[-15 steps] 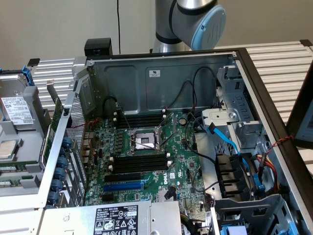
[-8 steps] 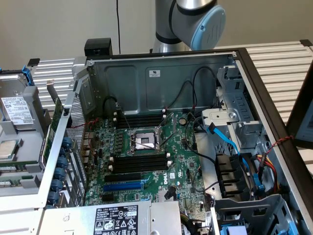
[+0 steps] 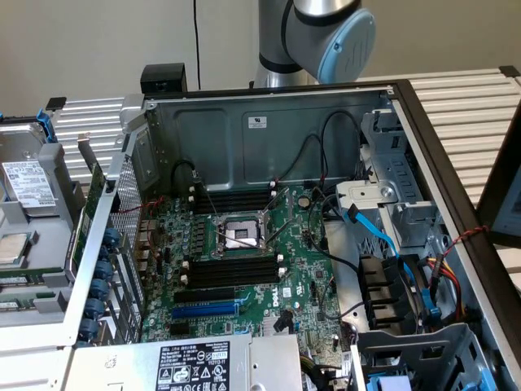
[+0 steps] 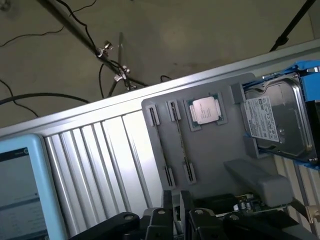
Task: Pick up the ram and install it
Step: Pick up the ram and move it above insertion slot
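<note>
The ram (image 4: 181,145) is a thin dark stick standing on edge between two pairs of clips in a grey holder tray (image 4: 225,145). A similar thin strip (image 4: 161,142) sits in the neighbouring pair of clips. My gripper (image 4: 176,212) hovers above the tray's near end, just short of the sticks. It is open by a narrow gap, with nothing between the fingers (image 4: 167,210). In the exterior view the open computer case shows the motherboard (image 3: 244,269). Its black memory slots (image 3: 232,269) lie beside the processor socket (image 3: 238,235).
The tray also carries a processor chip (image 4: 205,110) and a hard drive (image 4: 275,120) in a blue bracket. A tablet screen (image 4: 20,190) stands beside the ribbed metal table (image 4: 95,160). Cables, a blue expansion slot (image 3: 203,309) and drive bays (image 3: 399,301) crowd the case.
</note>
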